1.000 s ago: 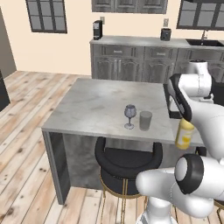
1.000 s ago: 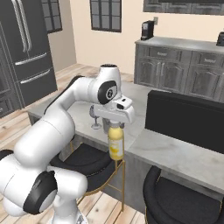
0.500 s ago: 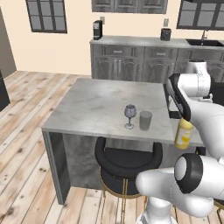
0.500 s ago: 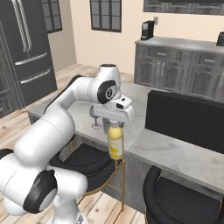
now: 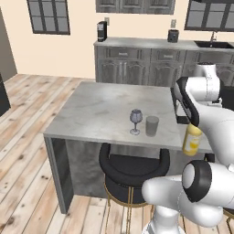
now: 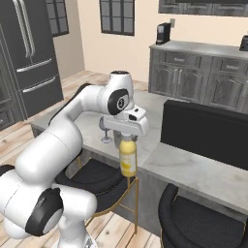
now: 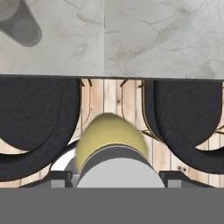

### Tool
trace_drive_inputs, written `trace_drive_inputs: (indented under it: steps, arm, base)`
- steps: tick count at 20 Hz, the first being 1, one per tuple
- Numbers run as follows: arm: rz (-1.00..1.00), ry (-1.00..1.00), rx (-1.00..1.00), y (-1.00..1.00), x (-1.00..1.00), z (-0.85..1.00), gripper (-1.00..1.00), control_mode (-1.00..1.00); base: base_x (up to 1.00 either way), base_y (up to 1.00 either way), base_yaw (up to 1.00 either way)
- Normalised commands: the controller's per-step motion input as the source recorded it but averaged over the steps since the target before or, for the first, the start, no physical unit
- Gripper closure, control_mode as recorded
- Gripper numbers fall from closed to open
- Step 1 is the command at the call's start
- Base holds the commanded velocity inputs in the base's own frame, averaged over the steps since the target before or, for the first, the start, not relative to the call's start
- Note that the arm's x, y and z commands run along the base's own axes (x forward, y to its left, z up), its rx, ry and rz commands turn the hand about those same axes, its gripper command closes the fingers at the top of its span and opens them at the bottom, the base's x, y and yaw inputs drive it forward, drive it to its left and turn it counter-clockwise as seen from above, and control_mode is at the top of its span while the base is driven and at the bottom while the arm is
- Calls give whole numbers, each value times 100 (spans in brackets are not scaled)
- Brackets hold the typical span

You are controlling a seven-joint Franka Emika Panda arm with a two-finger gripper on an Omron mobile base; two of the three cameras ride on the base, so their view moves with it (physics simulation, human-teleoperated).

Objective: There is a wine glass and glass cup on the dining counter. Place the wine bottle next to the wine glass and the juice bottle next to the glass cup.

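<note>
My gripper (image 5: 192,122) is shut on the neck of the yellow juice bottle (image 5: 192,140), which hangs upright just off the near edge of the dining counter (image 5: 103,109), right of the glasses. The bottle (image 6: 127,159) also hangs under the gripper (image 6: 127,137) in the right base view. In the hand view, the gripper (image 7: 114,176) looks down the bottle (image 7: 111,139). The wine glass (image 5: 135,120) stands near the counter's front edge. Just right of it stands the glass cup (image 5: 152,125), which sits at the top left of the hand view (image 7: 22,27). The wine bottle is out of view.
Two black round stools (image 7: 35,118) (image 7: 188,122) sit under the counter's front edge, below the bottle. A raised black divider (image 6: 208,131) crosses the counter to the right. Grey cabinets (image 5: 137,64) line the back wall. A dark fridge (image 6: 29,53) stands at the left.
</note>
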Motion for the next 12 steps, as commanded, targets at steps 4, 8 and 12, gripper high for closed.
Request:
trace_drive_inputs:
  steps: [4,8,12]
  arm:
    - [-2,-1,1,-7,6,1,100,-100]
    - [0,-12,7,-16,23,12,100,-100]
    - [0,-12,10,-15,25,15,100,-100]
  base:
    - [0,-3,0]
    - [0,0,0]
    - [0,0,0]
